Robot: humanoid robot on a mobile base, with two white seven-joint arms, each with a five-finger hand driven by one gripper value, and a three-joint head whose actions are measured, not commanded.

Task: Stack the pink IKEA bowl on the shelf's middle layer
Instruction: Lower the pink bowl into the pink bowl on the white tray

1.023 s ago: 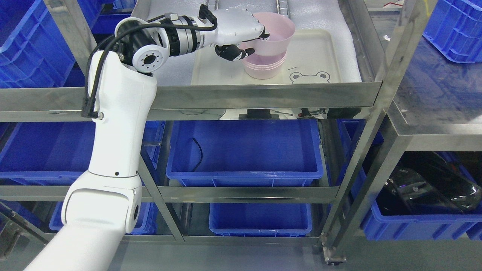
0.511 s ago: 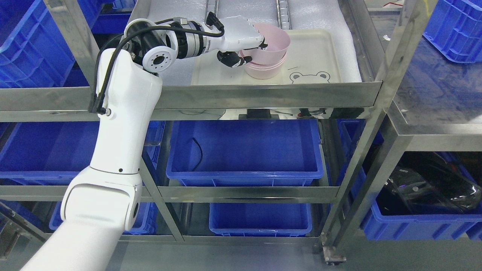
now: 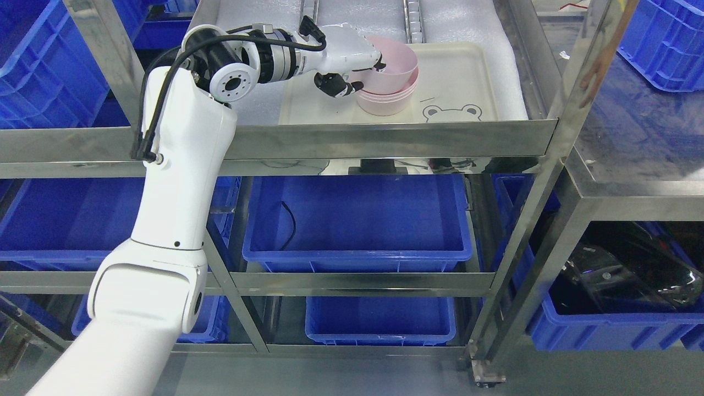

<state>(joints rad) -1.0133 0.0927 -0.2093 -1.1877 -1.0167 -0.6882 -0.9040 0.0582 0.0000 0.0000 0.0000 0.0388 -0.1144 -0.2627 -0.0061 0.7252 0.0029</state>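
1. Pink bowl (image 3: 395, 61) sits nested in the pink bowl stack (image 3: 385, 99), tilted a bit, rim not yet level with the ones under it.
2. Stack stands on the cream tray (image 3: 467, 82), left of the bear print (image 3: 452, 113), toward the tray's front edge. Tray lies on white foam on the steel shelf (image 3: 385, 140).
3. Left robot hand (image 3: 352, 66) is clamped on the bowl's left rim: fingers hooked over the lip into the bowl, thumb (image 3: 336, 85) outside against the wall. A pinch on the rim keeps the bowl's underside free, so it can drop into the stack.
4. Wrist comes in from the shelf's left edge, roughly horizontal, clear of the front rail.
5. Judgement: placing is nearly done; release comes next. The tilt could leave the bowl cocked if it's let go too early.
6. Right arm not visible.
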